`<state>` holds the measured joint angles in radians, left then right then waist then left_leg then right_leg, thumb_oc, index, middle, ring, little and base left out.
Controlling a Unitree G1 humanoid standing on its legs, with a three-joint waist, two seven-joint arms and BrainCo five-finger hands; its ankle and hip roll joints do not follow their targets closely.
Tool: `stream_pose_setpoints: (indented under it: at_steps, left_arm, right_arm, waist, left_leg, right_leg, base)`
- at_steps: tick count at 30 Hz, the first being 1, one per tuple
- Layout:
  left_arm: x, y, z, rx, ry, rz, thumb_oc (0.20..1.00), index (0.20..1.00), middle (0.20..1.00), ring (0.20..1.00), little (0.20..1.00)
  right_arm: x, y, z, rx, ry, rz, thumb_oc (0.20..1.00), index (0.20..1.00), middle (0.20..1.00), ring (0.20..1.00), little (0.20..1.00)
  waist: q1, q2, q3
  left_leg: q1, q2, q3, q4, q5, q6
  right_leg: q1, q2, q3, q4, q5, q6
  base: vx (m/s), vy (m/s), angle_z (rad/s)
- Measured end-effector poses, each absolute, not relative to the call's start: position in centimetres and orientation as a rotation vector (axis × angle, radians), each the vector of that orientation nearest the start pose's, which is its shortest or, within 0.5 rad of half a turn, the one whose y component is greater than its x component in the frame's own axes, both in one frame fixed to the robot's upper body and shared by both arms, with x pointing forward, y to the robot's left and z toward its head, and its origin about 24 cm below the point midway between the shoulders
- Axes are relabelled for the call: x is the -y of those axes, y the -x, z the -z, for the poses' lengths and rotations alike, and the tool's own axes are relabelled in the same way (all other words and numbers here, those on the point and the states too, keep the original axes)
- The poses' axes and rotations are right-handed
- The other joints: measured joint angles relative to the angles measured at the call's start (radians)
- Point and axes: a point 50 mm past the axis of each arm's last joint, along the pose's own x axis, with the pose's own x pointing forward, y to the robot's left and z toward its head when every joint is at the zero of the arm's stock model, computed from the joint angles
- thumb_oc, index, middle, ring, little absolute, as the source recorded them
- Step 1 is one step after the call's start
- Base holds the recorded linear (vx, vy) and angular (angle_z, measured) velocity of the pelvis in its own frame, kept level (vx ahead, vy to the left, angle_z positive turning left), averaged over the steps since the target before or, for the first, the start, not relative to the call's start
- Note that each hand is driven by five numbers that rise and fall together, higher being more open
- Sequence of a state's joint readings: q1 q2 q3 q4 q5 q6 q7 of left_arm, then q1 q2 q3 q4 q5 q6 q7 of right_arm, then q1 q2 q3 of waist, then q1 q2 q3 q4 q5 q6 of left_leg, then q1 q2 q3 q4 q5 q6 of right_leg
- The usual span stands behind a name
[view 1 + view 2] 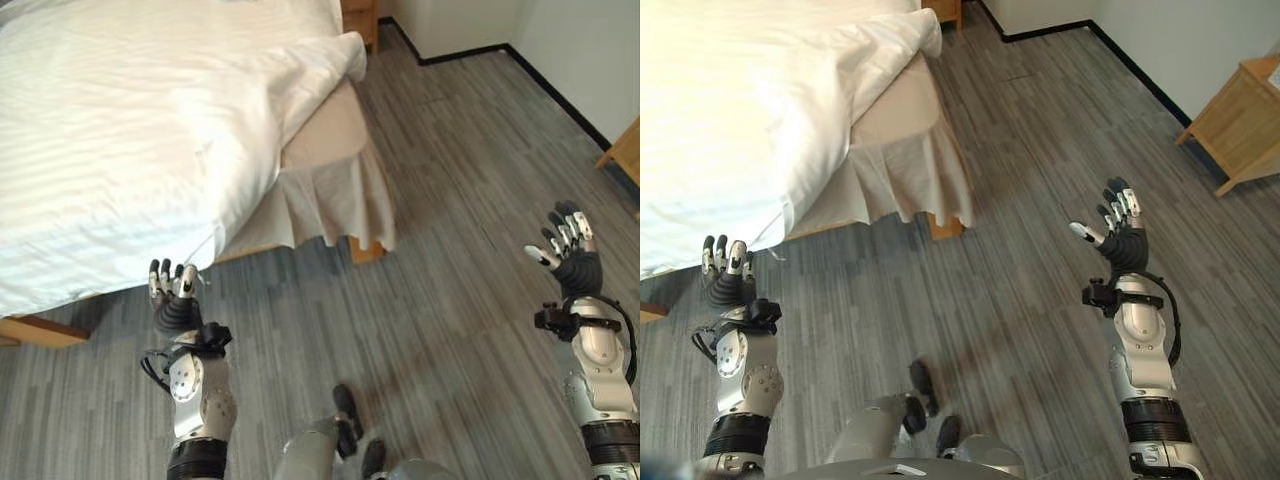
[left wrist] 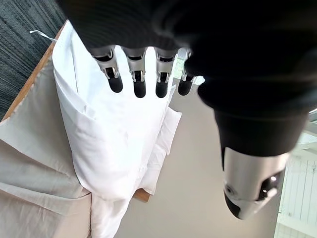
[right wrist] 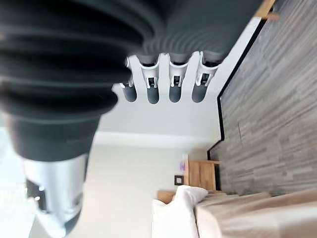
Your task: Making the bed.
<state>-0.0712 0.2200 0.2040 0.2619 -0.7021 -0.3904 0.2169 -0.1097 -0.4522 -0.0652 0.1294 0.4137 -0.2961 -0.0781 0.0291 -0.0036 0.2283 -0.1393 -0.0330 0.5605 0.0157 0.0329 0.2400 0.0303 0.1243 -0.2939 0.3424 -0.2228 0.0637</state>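
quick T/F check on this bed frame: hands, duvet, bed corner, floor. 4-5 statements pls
1. The left hand grips the white duvet. False: its fingers are straight and hold nothing, just short of the duvet's edge.
2. The right hand is open over the grey wood-look floor. True.
3. The duvet covers the bed's whole near corner. False: the beige mattress and pleated beige bed skirt are exposed there.
4. A light wooden cabinet stands on the robot's right. True.
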Motion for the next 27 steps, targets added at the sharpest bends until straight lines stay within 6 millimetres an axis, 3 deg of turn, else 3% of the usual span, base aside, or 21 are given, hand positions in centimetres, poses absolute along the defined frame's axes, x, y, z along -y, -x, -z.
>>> stream_pose_setpoints:
  at_steps: [1, 2, 3, 5, 7, 8, 10, 11, 12, 14, 16, 19, 22, 27]
  left_arm:
    - [-27.2, -24.8, -4.7, 0.253, 0.473, -0.561, 1.000, 1.000, 1.000, 1.000, 1.000]
    - [-26.7, -25.3, -5.0, 0.255, 0.466, -0.536, 1.000, 1.000, 1.000, 1.000, 1.000]
    - [-26.1, -25.8, -5.0, 0.247, 0.467, -0.513, 1.000, 1.000, 1.000, 1.000, 1.000]
    - [-25.6, -26.2, -5.1, 0.246, 0.473, -0.494, 1.000, 1.000, 1.000, 1.000, 1.000]
    - [-25.5, -26.3, -5.1, 0.246, 0.477, -0.492, 1.000, 1.000, 1.000, 1.000, 1.000]
    - [-25.6, -26.3, -5.2, 0.247, 0.472, -0.494, 1.000, 1.000, 1.000, 1.000, 1.000]
    - [-25.7, -26.3, -5.2, 0.248, 0.466, -0.491, 1.000, 1.000, 1.000, 1.000, 1.000]
    - [-26.3, -26.3, -5.6, 0.258, 0.436, -0.485, 1.000, 1.000, 1.000, 1.000, 1.000]
    - [-26.7, -26.2, -5.7, 0.260, 0.425, -0.490, 1.000, 1.000, 1.000, 1.000, 1.000]
    - [-26.6, -25.9, -5.3, 0.245, 0.422, -0.489, 1.000, 1.000, 1.000, 1.000, 1.000]
    - [-26.8, -25.3, -4.7, 0.231, 0.425, -0.509, 1.000, 1.000, 1.000, 1.000, 1.000]
    - [-26.4, -24.5, -3.4, 0.199, 0.461, -0.530, 1.000, 1.000, 1.000, 1.000, 1.000]
    - [-25.7, -24.2, -2.7, 0.183, 0.490, -0.529, 1.000, 1.000, 1.000, 1.000, 1.000]
    - [-25.6, -23.7, -2.1, 0.160, 0.501, -0.542, 1.000, 1.000, 1.000, 1.000, 1.000]
  right_arm:
    - [25.1, -26.6, -9.3, 0.293, 0.020, 0.148, 1.000, 1.000, 1.000, 1.000, 1.000]
    - [25.0, -26.3, -9.1, 0.283, 0.034, 0.130, 1.000, 1.000, 1.000, 1.000, 1.000]
    - [25.0, -26.4, -9.5, 0.296, 0.038, 0.126, 1.000, 1.000, 1.000, 1.000, 1.000]
    - [24.7, -26.7, -9.8, 0.308, 0.037, 0.111, 1.000, 1.000, 1.000, 1.000, 1.000]
    - [24.7, -26.7, -9.7, 0.301, 0.041, 0.102, 1.000, 1.000, 1.000, 1.000, 1.000]
    - [24.8, -26.6, -9.8, 0.301, 0.047, 0.102, 1.000, 1.000, 1.000, 1.000, 1.000]
    - [25.3, -26.4, -9.7, 0.294, 0.060, 0.114, 1.000, 1.000, 1.000, 1.000, 1.000]
    - [25.4, -26.2, -9.5, 0.292, 0.043, 0.135, 1.000, 1.000, 1.000, 1.000, 1.000]
    - [25.6, -26.1, -9.3, 0.290, 0.034, 0.151, 1.000, 1.000, 1.000, 1.000, 1.000]
    - [26.1, -25.9, -9.2, 0.284, 0.037, 0.172, 1.000, 1.000, 1.000, 1.000, 1.000]
    - [26.5, -25.7, -9.1, 0.279, 0.038, 0.188, 1.000, 1.000, 1.000, 1.000, 1.000]
    - [27.5, -25.2, -9.3, 0.283, 0.053, 0.213, 1.000, 1.000, 1.000, 1.000, 1.000]
    - [28.0, -25.1, -9.5, 0.285, 0.067, 0.221, 1.000, 1.000, 1.000, 1.000, 1.000]
    - [27.7, -25.0, -8.8, 0.269, 0.023, 0.218, 1.000, 1.000, 1.000, 1.000, 1.000]
  waist:
    - [-0.011, -0.019, -0.008]
    - [-0.035, -0.053, -0.010]
    - [-0.048, -0.056, -0.009]
    - [-0.042, -0.036, 0.009]
    - [-0.050, -0.004, 0.028]
    - [-0.048, 0.016, 0.041]
    - [-0.062, 0.027, 0.050]
    - [-0.064, -0.013, 0.058]
    - [-0.072, -0.034, 0.059]
    - [-0.083, -0.021, 0.059]
    - [-0.081, -0.004, 0.057]
    - [-0.084, 0.005, 0.055]
    - [-0.087, 0.026, 0.053]
    - [-0.082, 0.049, 0.044]
  left_leg:
    - [0.038, 0.004, -0.016, -0.036, -0.021, -0.017]
    - [0.048, -0.033, -0.071, -0.019, -0.021, -0.022]
    - [0.049, -0.040, -0.096, -0.018, -0.020, -0.023]
    - [0.054, -0.036, -0.148, -0.016, -0.026, -0.028]
    - [0.058, -0.008, -0.194, -0.007, -0.024, -0.038]
    - [0.058, 0.014, -0.246, -0.005, -0.029, -0.044]
    - [0.054, 0.030, -0.316, -0.014, -0.014, -0.082]
    - [0.063, 0.026, -0.353, -0.016, -0.008, -0.137]
    - [0.054, 0.023, -0.376, -0.006, -0.013, -0.169]
    - [0.057, 0.047, -0.377, -0.023, -0.007, -0.192]
    - [0.060, 0.102, -0.383, -0.031, 0.008, -0.215]
    - [0.089, 0.138, -0.393, -0.031, 0.002, -0.234]
    - [0.084, 0.149, -0.408, -0.035, 0.012, -0.263]
    - [0.099, 0.142, -0.409, -0.057, 0.014, -0.267]
  right_leg:
    - [-0.063, -0.044, -0.033, 0.186, -0.034, 0.035]
    - [-0.184, -0.150, -0.028, 0.451, -0.061, 0.044]
    - [-0.242, -0.200, 0.009, 0.519, -0.068, 0.046]
    - [-0.328, -0.294, 0.103, 0.471, -0.068, 0.045]
    - [-0.324, -0.329, 0.138, 0.322, -0.056, 0.048]
    - [-0.315, -0.328, 0.194, 0.179, -0.017, 0.048]
    - [-0.287, -0.275, 0.348, -0.018, 0.040, 0.059]
    - [-0.267, -0.264, 0.396, -0.140, 0.134, 0.052]
    - [-0.249, -0.245, 0.455, -0.163, 0.202, 0.077]
    - [-0.237, -0.227, 0.417, -0.191, 0.210, 0.073]
    - [-0.210, -0.182, 0.371, -0.222, 0.226, 0.051]
    - [-0.173, -0.147, 0.354, -0.240, 0.219, 0.025]
    - [-0.160, -0.138, 0.338, -0.264, 0.227, 0.013]
    - [-0.119, -0.142, 0.330, -0.329, 0.251, 0.009]
  base:
    - [0.04, 0.004, 0.90]
    - [0.02, -0.053, 1.16]
    - [0.16, -0.115, 1.31]
    - [0.15, -0.121, 0.77]
    - [0.17, -0.143, 0.73]
    - [0.18, -0.110, 0.93]
    - [0.15, -0.124, 1.05]
    - [0.12, -0.120, 1.10]
    - [0.10, -0.100, 1.03]
    - [0.12, -0.122, 0.52]
    - [0.12, -0.150, 0.14]
    - [0.06, -0.117, 0.04]
    - [0.07, -0.102, 0.09]
    - [0.06, -0.042, 0.07]
